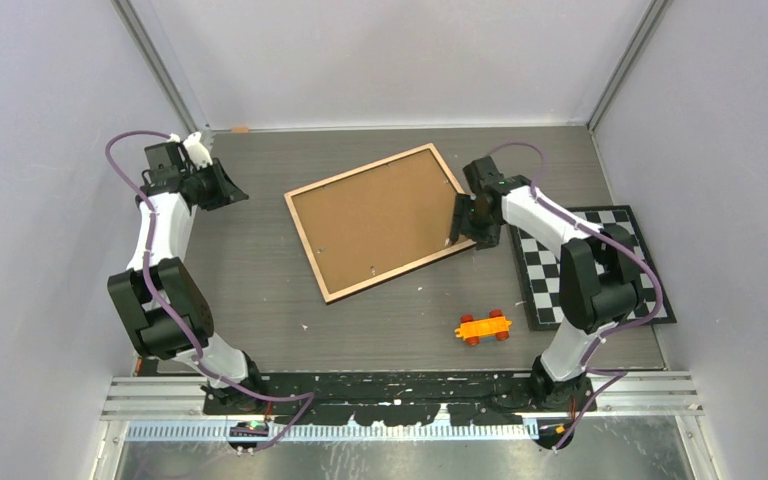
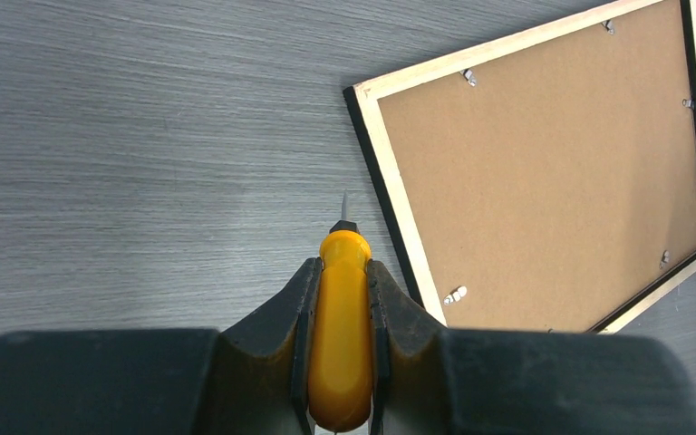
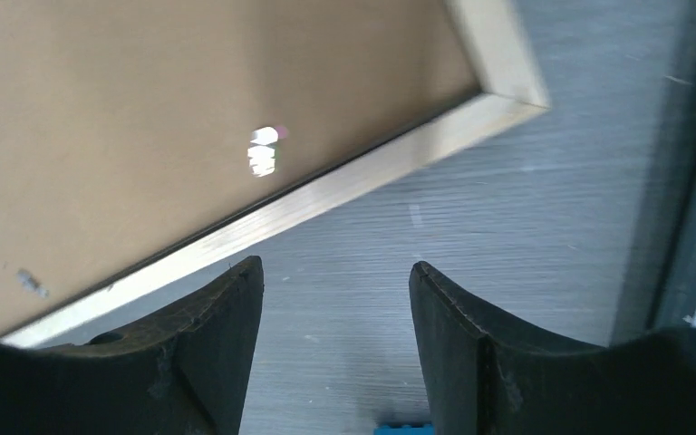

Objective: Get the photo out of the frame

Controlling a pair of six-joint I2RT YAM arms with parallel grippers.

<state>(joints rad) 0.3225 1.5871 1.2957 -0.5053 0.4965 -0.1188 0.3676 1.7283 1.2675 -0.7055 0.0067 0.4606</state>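
Your frame lies face down on the middle of the table, toward the far edge. It sits askew, with one corner pointing at the near edge. Only its back shows: a brown board inside a light wooden rim, with a thin black edge outside it. The picture side is against the table, so the photo cannot be seen from any view.

Small metal tabs sit along the inside of the rim. In the right wrist view one tab is a blurred glare on the brown board, near the rim.

Your left gripper hangs near the far left corner of the table, well apart from the frame. Its jaws are pinched on the yellow handle of a screwdriver. The thin tip shows past the fingers, and the butt of the handle is just in view at the bottom of the left wrist view.

Your right gripper is at the frame's right-hand corner, jaws spread, with bare table between them. Its left finger is just beside the wooden rim; whether it touches cannot be told.

A checkerboard mat lies at the right edge of the table, partly covered by the right arm. An orange toy car stands toward the near edge, between the frame and the mat.
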